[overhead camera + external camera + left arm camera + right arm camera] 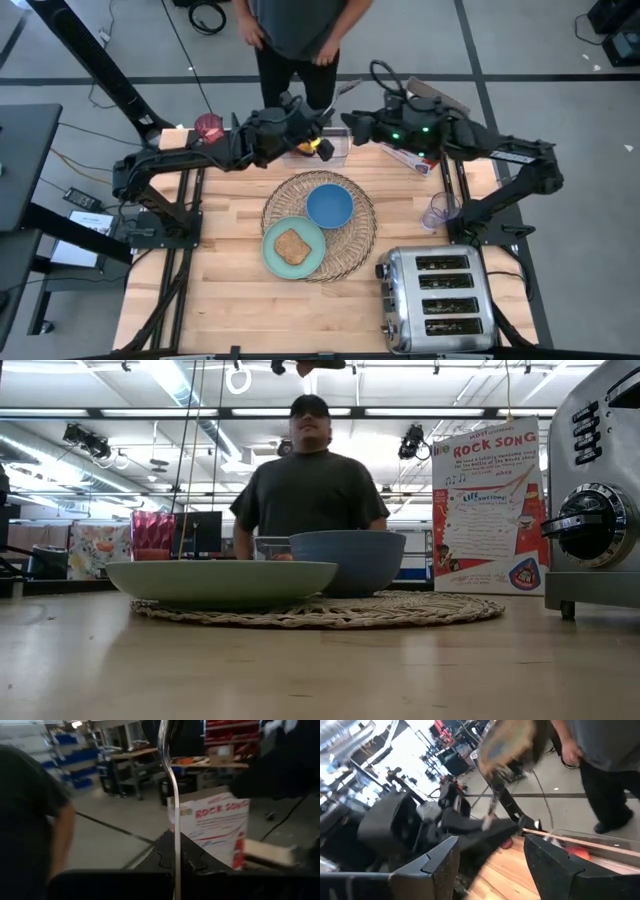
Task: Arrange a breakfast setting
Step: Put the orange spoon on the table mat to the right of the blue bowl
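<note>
The mint-green plate [272, 255] with the toast slice [292, 246] and the blue bowl [329, 205] rest on the round wicker placemat [360, 235] at mid-table. The red cup [208, 126] stands at the far left. My left gripper [303, 135] is at the far edge over the clear tub [336, 152], shut on a metal utensil [322, 146]. My right gripper [355, 128] hangs open and empty just right of it. Something red [576, 851] lies in the tub; I cannot tell whether it is the apple. My left gripper pinches the utensil's thin metal shaft [176, 865] between its two fingers. The shaft runs on past the fingertips, along the fingers, and curves away [165, 750]. The utensil is lifted clear above the tub.
A chrome toaster [440, 300] stands at the near right. A clear cup [437, 210] stands at the right edge. A "Rock Song" book [488, 510] stands at the far right. A person [300, 40] stands behind the far edge. Bare wood lies at the near left.
</note>
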You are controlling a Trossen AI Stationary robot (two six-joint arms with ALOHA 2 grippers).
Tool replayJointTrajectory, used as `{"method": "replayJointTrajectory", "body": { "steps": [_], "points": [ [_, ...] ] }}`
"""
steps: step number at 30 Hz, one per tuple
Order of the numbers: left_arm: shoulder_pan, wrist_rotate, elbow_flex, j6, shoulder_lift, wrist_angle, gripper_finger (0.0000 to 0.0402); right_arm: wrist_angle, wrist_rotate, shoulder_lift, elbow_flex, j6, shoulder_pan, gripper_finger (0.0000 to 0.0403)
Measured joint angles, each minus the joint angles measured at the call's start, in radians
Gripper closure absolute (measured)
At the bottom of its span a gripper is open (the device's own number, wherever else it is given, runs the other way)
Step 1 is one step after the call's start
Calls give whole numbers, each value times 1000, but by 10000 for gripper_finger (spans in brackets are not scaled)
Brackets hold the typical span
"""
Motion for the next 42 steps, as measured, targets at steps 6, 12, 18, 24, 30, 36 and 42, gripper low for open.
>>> {"method": "replayJointTrajectory", "body": {
  "steps": [6, 12, 18, 24, 30, 36, 42],
  "points": [
    [-35, -109, 0, 138, 0, -1, 401, 101, -60, 52, 0, 30, -39, 184],
    [-51, -116, 0, 161, 0, 2, 401, 130, -86, 72, 0, 23, -64, 184],
    [-59, -122, 0, 164, 0, 12, 401, 151, -97, 75, 0, -4, -70, 185],
    [-61, -123, 0, 164, 0, 38, 401, 179, -107, 86, 0, -5, -71, 209],
    [-61, -122, 0, 141, 0, 41, 402, 226, -112, 91, 0, -5, -71, 262],
    [-67, -122, 0, 165, 0, 46, 399, 233, -113, 91, 0, 7, -71, 319],
    [-68, -121, 0, 168, 0, 57, 397, 244, -113, 91, 0, 4, -71, 370]
  ]
}}
